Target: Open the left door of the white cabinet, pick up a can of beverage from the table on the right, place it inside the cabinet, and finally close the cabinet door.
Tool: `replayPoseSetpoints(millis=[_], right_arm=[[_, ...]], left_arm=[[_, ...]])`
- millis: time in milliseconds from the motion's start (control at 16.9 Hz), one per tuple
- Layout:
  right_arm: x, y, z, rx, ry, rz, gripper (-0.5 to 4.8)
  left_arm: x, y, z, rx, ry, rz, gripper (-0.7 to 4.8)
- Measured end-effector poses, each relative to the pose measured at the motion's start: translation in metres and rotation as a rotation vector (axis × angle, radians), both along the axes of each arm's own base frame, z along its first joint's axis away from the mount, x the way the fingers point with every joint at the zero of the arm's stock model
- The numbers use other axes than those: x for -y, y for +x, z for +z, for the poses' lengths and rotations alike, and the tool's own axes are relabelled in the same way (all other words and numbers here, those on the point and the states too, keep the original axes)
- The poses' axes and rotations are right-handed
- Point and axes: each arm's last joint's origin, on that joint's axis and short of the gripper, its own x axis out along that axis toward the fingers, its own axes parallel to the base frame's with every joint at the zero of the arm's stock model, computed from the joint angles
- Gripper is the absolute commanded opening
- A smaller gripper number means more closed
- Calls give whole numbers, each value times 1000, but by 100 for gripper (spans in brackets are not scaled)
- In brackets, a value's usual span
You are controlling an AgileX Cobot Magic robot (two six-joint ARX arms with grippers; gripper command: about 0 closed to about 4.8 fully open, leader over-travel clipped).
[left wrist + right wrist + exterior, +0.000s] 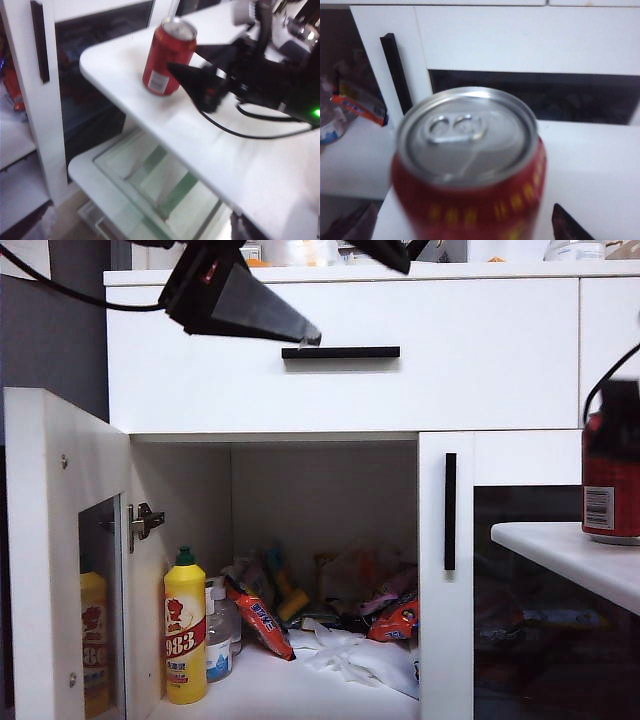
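The white cabinet (340, 390) has its left door (50, 560) swung wide open at the far left. The red can of beverage (611, 475) stands upright near the corner of the white table (570, 550). My right gripper (452, 227) is open, with one finger on each side of the can (470, 165), apart from it. From the left wrist view, the right gripper (187, 59) reaches the can (167, 55) from the side. My left gripper (305, 335) hangs open and empty, high in front of the drawer; its fingers (242, 230) show plainly in the exterior view.
Inside the open compartment stand a yellow bottle with a green cap (185, 630), a small clear bottle, snack packets (260, 620) and a white cloth (360, 655). The right door with its black handle (450, 510) is shut. A glass shelf (150, 175) lies under the table.
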Motion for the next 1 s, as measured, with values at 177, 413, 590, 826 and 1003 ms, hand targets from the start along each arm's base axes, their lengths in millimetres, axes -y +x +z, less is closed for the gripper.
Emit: replayPoseSetpoints(millis=[177, 413, 590, 826, 1003], right_arm=[[-2, 15, -19, 23, -1, 0, 479], [-3, 33, -23, 37, -26, 2, 479], [-3, 39, -19, 67, -52, -39, 479], [-2, 39, -18, 74, -56, -66, 140], [-2, 39, -18, 73, -47, -64, 14]], left_arm=[[0, 0, -2, -7, 18, -2, 479], [-1, -1, -3, -7, 36, -3, 479], [-1, -1, -3, -6, 38, -4, 479], [-1, -1, -3, -7, 40, -4, 479], [-1, -1, -4, -12, 46, -4, 479]])
